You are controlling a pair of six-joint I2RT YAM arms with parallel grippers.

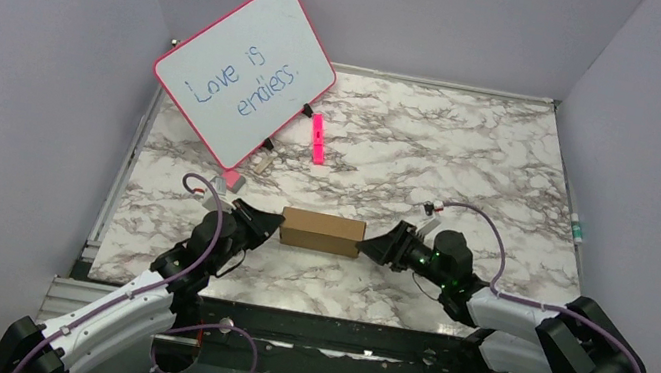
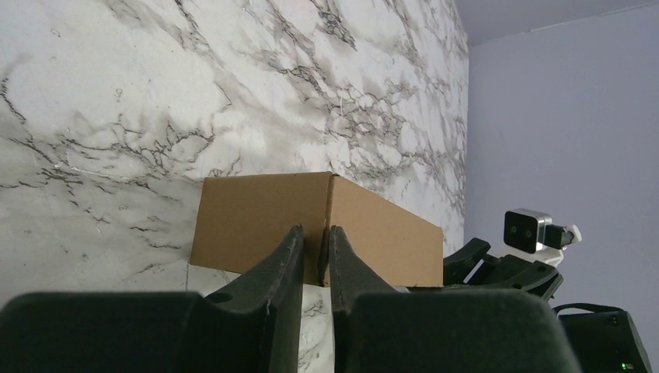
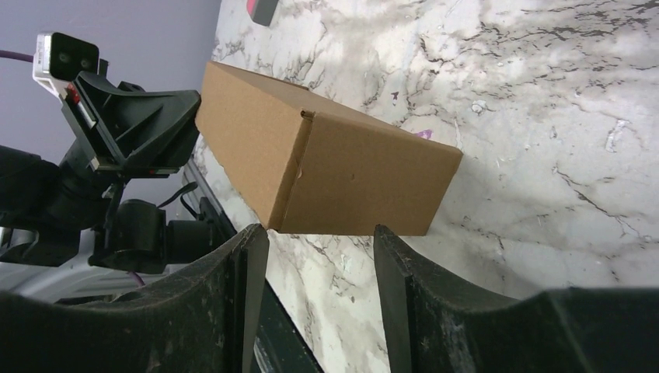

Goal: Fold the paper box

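Item: paper box [image 1: 322, 232], brown cardboard, folded closed, lying flat on marble table [image 1: 473, 160], near edge, between both arms.
Left gripper [image 1: 271, 225]: fingers nearly together with a thin slit between, tips against the box's left end.
Right gripper [image 1: 375, 248]: fingers spread apart, holding nothing, tips just at the box's right end.
Background: whiteboard [image 1: 245, 66], pink marker [image 1: 317, 139].

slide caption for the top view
Folded paper box on marble table, left gripper and right gripper at its opposite ends, whiteboard behind.
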